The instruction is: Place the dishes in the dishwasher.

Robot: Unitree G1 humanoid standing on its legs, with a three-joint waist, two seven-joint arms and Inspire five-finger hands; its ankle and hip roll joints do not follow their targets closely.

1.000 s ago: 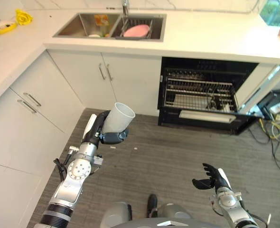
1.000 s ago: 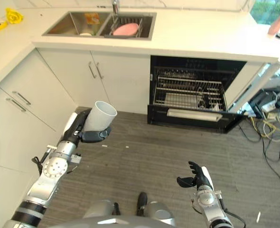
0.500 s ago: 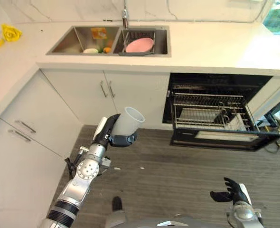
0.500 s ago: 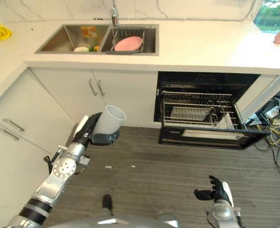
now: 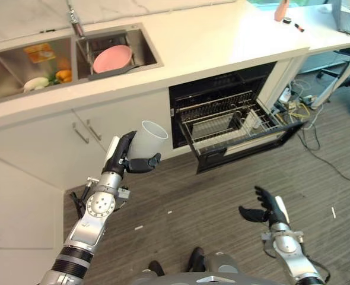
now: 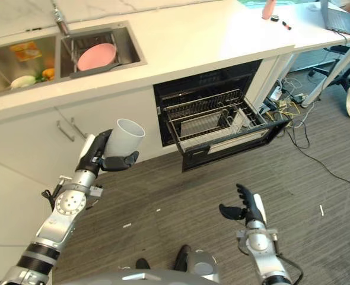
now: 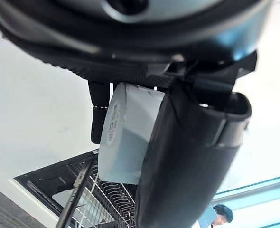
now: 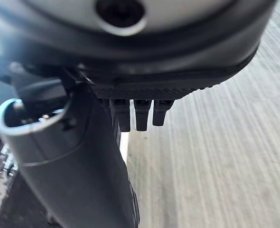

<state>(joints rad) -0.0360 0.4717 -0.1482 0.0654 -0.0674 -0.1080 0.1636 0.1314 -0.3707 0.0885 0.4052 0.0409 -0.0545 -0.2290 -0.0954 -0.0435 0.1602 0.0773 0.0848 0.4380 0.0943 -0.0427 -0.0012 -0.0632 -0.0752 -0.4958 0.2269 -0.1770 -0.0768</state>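
Left hand (image 5: 123,155) grips white cup (image 5: 147,139), held above floor left of open dishwasher (image 5: 231,116).
Fingers curled round cup, mouth tilted toward dishwasher's pulled-out rack (image 6: 213,122). Right hand (image 6: 241,209) low, well below dishwasher; fingers relaxed, empty.

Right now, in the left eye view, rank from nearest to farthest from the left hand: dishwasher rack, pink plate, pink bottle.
1. Dishwasher rack, to the right of the left hand.
2. Pink plate, in the sink beyond it.
3. Pink bottle, far right on the counter.
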